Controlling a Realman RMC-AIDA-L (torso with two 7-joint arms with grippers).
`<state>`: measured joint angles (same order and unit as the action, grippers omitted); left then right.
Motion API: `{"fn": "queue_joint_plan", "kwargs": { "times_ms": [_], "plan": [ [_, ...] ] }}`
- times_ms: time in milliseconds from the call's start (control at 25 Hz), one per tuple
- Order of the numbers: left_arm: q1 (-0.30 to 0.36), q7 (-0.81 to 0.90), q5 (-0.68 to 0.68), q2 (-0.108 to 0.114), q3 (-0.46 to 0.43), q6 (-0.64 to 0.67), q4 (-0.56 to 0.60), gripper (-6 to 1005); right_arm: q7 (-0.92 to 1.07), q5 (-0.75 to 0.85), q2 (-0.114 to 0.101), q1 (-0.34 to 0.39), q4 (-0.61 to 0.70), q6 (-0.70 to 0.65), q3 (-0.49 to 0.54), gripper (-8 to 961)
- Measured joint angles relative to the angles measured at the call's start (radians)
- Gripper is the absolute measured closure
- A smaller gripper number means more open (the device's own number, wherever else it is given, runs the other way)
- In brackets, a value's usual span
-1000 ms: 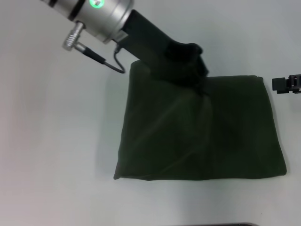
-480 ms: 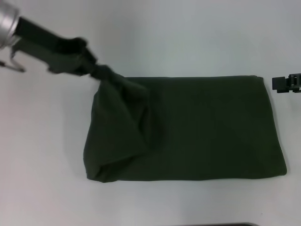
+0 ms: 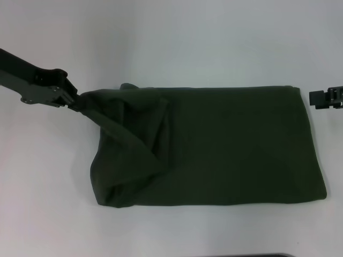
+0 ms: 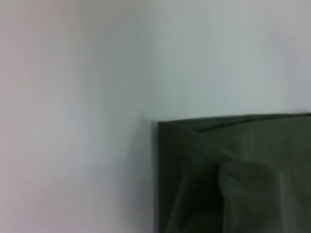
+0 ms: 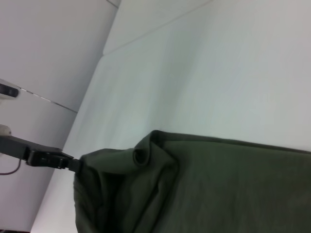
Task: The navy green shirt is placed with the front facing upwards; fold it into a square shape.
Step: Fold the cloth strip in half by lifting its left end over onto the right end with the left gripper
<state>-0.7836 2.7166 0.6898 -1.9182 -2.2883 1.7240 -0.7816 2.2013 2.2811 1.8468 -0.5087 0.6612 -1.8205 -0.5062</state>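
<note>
In the head view, the left claw [image 3: 68, 98] is pinching the far left corner of the navy green shirt [image 3: 225, 147], its fingers closed on a twisted tip of cloth. The shirt is lying as a broad dark rectangle on the white desk [image 3: 177, 43], flat across its right part and bunching into loose folds toward the held corner. To do this step well, the corner is probably best kept low and pulled evenly, so the slack layer settles flat beside the shirt's near left corner rather than rolling under. The right claw [image 3: 327, 97] is sitting idle just beside the shirt's far right corner — I cannot tell whether it is open or closed.

In the left wrist view, one squared edge of the shirt [image 4: 233, 174] is showing with a soft lump of fabric, and bare pale desk [image 4: 73, 121] beside it.

In the right wrist view, the left claw [image 5: 60, 160] is gripping the shirt's [image 5: 218, 189] drawn-out tip — beyond the shirt, the desk [image 5: 218, 73] is meeting a pale wall [image 5: 48, 43].
</note>
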Motion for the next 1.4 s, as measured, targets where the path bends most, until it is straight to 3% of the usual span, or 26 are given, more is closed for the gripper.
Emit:
{"fn": "queue_joint_plan", "kwargs": {
  "times_ms": [240, 520, 720, 920, 1240, 1400],
  "plan": [
    [-0.014, -0.018, -0.003, 0.005, -0.021, 0.018, -0.001, 967, 0.0, 0.005, 0.0, -0.003, 0.0, 0.003, 0.0, 315],
    [0.016, -0.02, -0.02, 0.063, -0.031, 0.015, -0.001, 968, 0.0, 0.015, 0.0, -0.003, -0.001, 0.005, 0.0, 316],
    [0.033, -0.021, -0.054, 0.089, -0.033, -0.019, 0.0, 968, 0.0, 0.015, 0.001, -0.004, -0.002, 0.007, -0.001, 316],
    [0.032, -0.037, -0.145, 0.09, -0.033, -0.045, 0.0, 967, 0.0, 0.015, 0.002, -0.008, -0.002, 0.008, -0.002, 316],
    [0.035, -0.063, -0.16, 0.098, -0.071, -0.043, -0.006, 967, 0.0, 0.015, 0.001, -0.008, -0.002, 0.014, -0.004, 316],
    [0.034, -0.189, -0.095, 0.065, -0.171, 0.033, -0.037, 968, 0.0, 0.015, 0.0, -0.01, -0.002, 0.018, -0.007, 316]
  ]
}}
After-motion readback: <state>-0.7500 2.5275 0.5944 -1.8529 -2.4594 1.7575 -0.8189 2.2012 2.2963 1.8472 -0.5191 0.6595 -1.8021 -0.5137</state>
